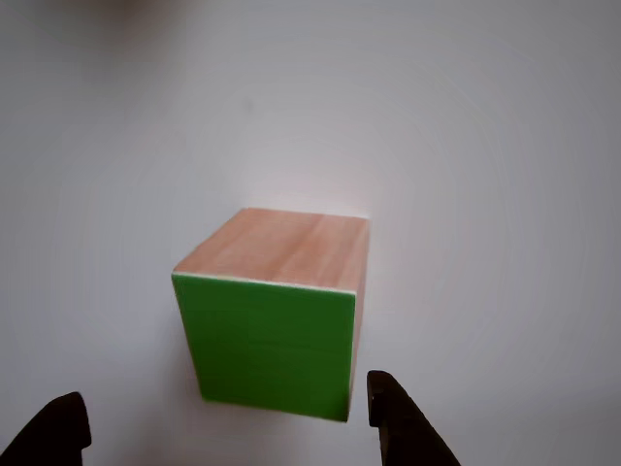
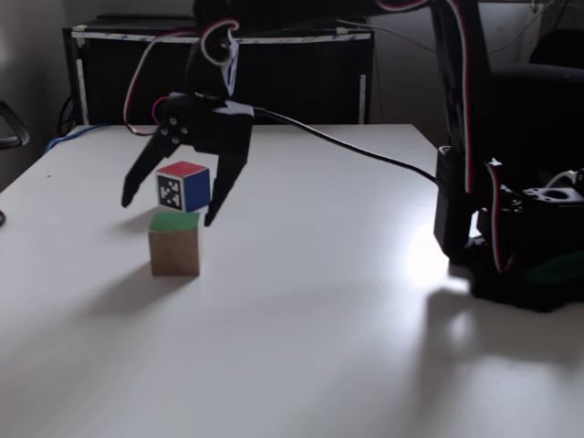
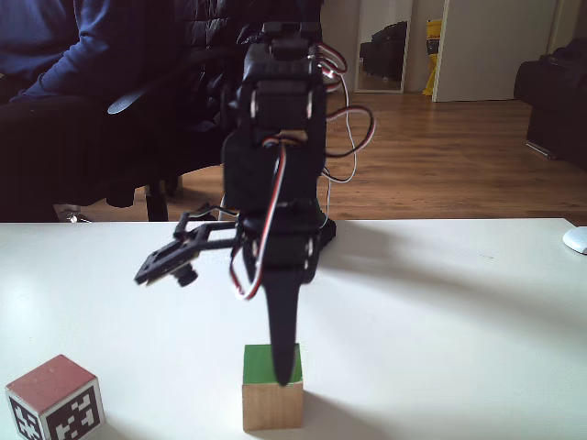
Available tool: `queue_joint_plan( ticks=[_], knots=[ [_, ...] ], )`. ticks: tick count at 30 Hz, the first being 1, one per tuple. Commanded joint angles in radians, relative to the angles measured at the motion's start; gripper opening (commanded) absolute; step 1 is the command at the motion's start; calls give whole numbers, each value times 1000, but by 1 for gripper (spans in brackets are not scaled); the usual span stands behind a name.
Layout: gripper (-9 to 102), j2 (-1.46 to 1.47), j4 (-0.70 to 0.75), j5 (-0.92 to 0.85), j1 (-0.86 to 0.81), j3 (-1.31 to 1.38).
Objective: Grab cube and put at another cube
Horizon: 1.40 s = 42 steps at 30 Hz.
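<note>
Green-topped cube (image 2: 174, 242) beneath wide-open gripper (image 2: 172, 206), clear of another cube (image 2: 183, 186), bare table (image 2: 328, 301) all around.

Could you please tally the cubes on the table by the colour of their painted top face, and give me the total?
Green-topped cube: 1
Red-topped cube, with a black-and-white patterned side: 1
Total: 2 cubes on the white table.

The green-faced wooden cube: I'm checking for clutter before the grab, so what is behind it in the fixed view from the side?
Behind the green-faced wooden cube sits the red-topped cube with a blue side and a black-and-white marker. The open black hand straddles it, hiding part of the white table.
</note>
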<state>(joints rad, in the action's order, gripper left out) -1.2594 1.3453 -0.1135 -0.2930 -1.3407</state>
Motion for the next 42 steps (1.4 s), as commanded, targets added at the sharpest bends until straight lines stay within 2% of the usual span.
queue_joint_plan(
  ticks=[1,18,28,31,37,42],
  knots=[
    [44,14,11,-9,0,63],
    [41,218,12,0,11,158],
    [37,241,18,21,23,164],
    [33,256,23,32,26,173],
    [14,261,26,60,17,202],
    [10,256,81,74,3,273]
  ],
)
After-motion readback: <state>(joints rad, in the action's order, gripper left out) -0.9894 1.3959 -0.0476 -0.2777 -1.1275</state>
